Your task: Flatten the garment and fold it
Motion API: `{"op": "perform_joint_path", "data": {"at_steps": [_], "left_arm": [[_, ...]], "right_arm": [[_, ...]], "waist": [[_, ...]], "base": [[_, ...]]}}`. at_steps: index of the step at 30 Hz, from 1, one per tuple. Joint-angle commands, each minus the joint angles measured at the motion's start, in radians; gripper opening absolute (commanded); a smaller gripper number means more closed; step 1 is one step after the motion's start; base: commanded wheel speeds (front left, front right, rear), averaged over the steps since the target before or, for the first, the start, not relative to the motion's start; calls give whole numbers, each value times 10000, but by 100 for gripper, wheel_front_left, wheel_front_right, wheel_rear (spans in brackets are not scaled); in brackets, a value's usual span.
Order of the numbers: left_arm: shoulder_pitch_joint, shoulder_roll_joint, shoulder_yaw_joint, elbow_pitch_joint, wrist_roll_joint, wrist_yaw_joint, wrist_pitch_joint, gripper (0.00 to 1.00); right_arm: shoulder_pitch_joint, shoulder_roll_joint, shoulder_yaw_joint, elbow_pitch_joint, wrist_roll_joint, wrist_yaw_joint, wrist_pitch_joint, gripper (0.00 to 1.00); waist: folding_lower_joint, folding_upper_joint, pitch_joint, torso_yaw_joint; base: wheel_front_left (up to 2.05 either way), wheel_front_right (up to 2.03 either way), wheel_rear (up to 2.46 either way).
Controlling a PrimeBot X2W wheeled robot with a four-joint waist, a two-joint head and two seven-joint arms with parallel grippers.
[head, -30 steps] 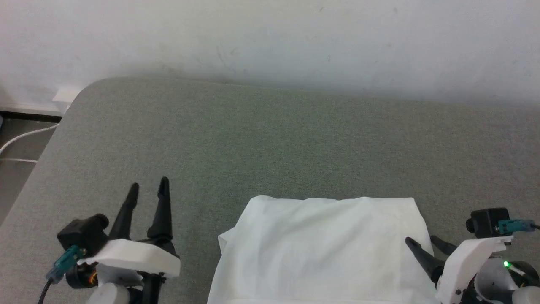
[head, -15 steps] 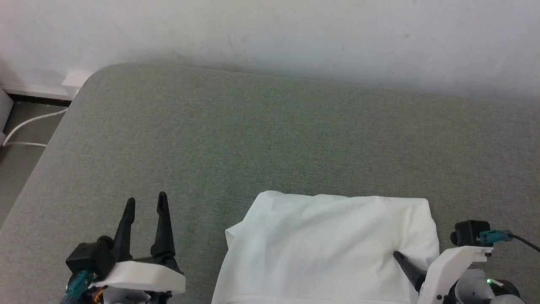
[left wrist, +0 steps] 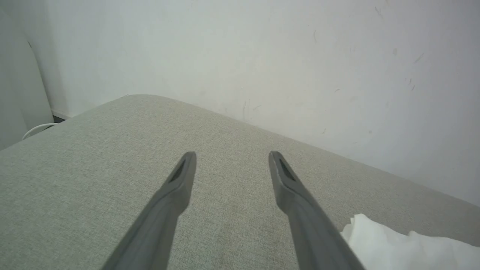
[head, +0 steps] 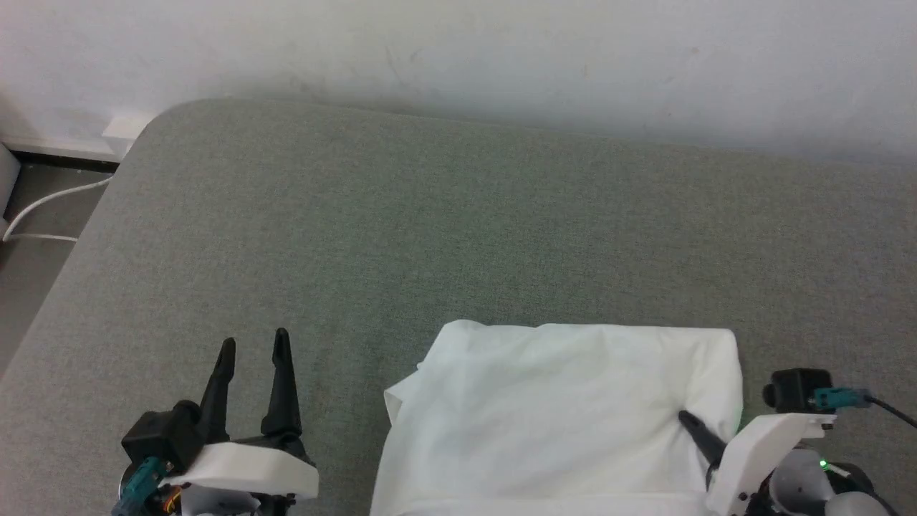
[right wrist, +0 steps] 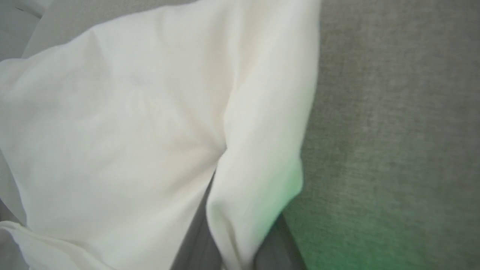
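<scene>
At the near right, my right gripper (head: 693, 426) pinches a fold at the white shirt's (head: 559, 408) right edge. The shirt lies on the grey cushion (head: 458, 229). Left of it, my left gripper (head: 254, 344) hovers with fingers wide apart.

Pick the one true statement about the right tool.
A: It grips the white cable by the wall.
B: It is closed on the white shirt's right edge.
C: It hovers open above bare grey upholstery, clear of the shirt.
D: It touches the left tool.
B: in the right wrist view a fold of the white shirt runs between the two dark fingers, and the head view shows the right tool at the shirt's right edge.
</scene>
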Motion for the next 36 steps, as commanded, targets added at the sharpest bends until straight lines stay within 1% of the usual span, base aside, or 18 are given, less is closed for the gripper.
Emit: {"op": "perform_joint_path", "data": {"at_steps": [1, 7, 11, 14, 16, 21, 25, 26, 28, 32, 36], "left_arm": [[-113, -52, 75, 44, 94, -80, -47, 100], [-74, -186, 222, 157, 261, -261, -47, 100], [-29, -251, 295, 204, 342, -352, -47, 100], [-2, -287, 351, 230, 394, -405, -47, 100], [3, -310, 364, 263, 422, -445, -47, 100], [38, -359, 392, 349, 485, -497, -47, 100], [80, -389, 373, 422, 517, -534, -47, 100], [80, -389, 373, 422, 517, -534, -47, 100], [114, -401, 373, 443, 530, -543, -47, 100], [171, -418, 375, 444, 543, -597, -47, 100], [235, -429, 425, 435, 542, -649, -47, 100]], "right_arm": [[-48, -171, -299, 223, -85, -109, -83, 0], [-253, -711, -1807, 204, -251, -109, -468, 0], [-268, -1147, -2791, 306, -766, -109, -531, 0], [-322, -1237, -3257, 335, -996, -109, -545, 0], [-329, -1222, -3320, 244, -1086, -109, -525, 0], [-148, -939, -2917, -511, -1278, -109, -347, 0], [147, -618, -2378, -1391, -1375, -109, 42, 0], [147, -618, -2378, -1391, -1375, -109, 42, 0], [280, -409, -2123, -1824, -1386, -109, 262, 0], [455, -22, -1425, -2447, -1420, -109, 675, 0], [446, 380, -752, -2778, -1110, -109, 894, 0]], "waist": [[-1, -1, -53, -54], [-1, -1, -211, -203], [-1, -1, -280, -316], [-1, -1, -317, -408], [-1, -1, -347, -462], [-1, -1, -510, -591], [-1, -1, -659, -625], [-1, -1, -659, -625], [-1, -1, -708, -628], [-1, -1, -766, -565], [-1, -1, -803, -436]], "base": [[0, 0, 0], [0, 0, 0], [0, 0, 0], [0, 0, 0], [0, 0, 0], [0, 0, 0], [0, 0, 0], [0, 0, 0], [0, 0, 0], [0, 0, 0], [0, 0, 0]]}}
